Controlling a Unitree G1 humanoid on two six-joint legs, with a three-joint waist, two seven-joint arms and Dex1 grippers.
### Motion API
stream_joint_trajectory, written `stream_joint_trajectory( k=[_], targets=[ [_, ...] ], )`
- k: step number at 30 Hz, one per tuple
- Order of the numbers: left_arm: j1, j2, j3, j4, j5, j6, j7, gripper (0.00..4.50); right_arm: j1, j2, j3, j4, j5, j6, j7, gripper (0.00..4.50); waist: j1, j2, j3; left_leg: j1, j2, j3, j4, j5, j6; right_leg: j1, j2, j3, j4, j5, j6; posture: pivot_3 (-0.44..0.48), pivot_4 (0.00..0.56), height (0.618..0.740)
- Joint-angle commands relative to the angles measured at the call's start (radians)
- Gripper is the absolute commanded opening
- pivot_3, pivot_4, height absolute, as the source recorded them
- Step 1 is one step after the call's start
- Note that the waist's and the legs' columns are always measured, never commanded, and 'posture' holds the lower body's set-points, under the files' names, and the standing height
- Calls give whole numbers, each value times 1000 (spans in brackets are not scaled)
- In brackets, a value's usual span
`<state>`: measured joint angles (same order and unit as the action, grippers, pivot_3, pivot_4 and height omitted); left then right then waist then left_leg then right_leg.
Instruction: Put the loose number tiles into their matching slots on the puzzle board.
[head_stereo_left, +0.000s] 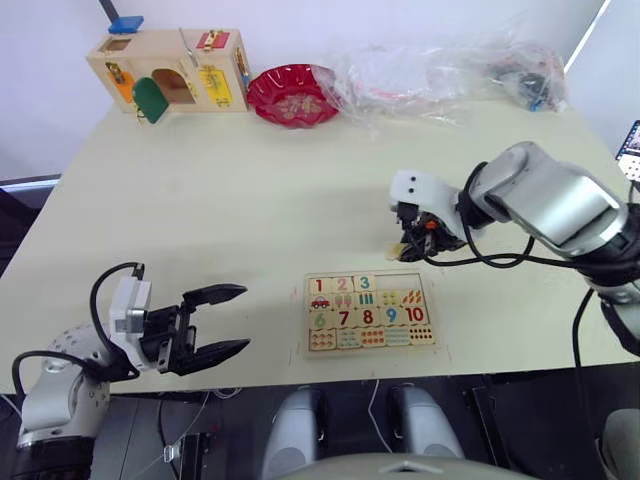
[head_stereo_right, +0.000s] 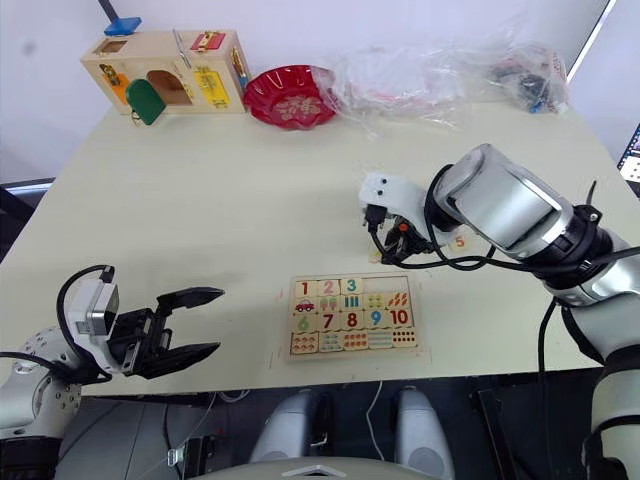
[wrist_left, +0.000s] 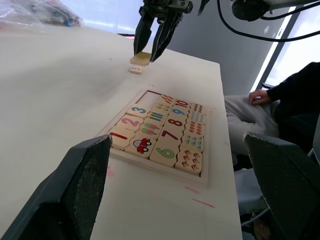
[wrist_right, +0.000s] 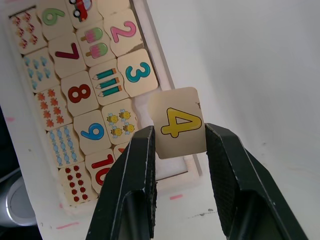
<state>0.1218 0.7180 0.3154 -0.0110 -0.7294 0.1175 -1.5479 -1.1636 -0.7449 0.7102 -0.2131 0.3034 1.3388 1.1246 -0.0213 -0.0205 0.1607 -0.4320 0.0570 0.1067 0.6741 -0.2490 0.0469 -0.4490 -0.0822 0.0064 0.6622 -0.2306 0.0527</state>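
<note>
Pinching a loose tile marked with a yellow 4 by its two side edges, the right gripper hangs just beyond the puzzle board's far edge, near the end where the top row is bare. The tile is lifted off the table. On the board, the 1, 2 and 3 tiles sit in the top row; the matching slots past the 3 are unfilled. A second loose tile lies on the table beyond the board, partly hidden behind the right arm; its number is hard to read. The left gripper hovers at the table's near edge, well apart from the board on its 1-and-6 side, its fingers spread wide and holding nothing.
</note>
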Motion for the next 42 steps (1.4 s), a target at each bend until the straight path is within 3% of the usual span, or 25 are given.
stream_joint_trajectory(
  k=[1,14,42],
  targets=[
    [4,5,30,-27,-8,-16,0,4500,-33,26,23,-1,-3,31,-30,884,0,0,0,0,0,0,0,0,0,0,0,0,0,0,0,0,150,740],
    [16,6,46,-36,-10,-14,10,4500,29,59,74,-42,19,56,-123,884,0,0,0,-1,0,-4,1,0,0,2,0,-6,-1,0,0,0,150,740],
    [32,-3,41,-66,-9,-3,35,4500,84,80,110,-43,6,0,-186,884,-18,0,0,-1,0,-7,1,1,-1,4,1,-8,-1,0,0,0,150,740]
  ],
)
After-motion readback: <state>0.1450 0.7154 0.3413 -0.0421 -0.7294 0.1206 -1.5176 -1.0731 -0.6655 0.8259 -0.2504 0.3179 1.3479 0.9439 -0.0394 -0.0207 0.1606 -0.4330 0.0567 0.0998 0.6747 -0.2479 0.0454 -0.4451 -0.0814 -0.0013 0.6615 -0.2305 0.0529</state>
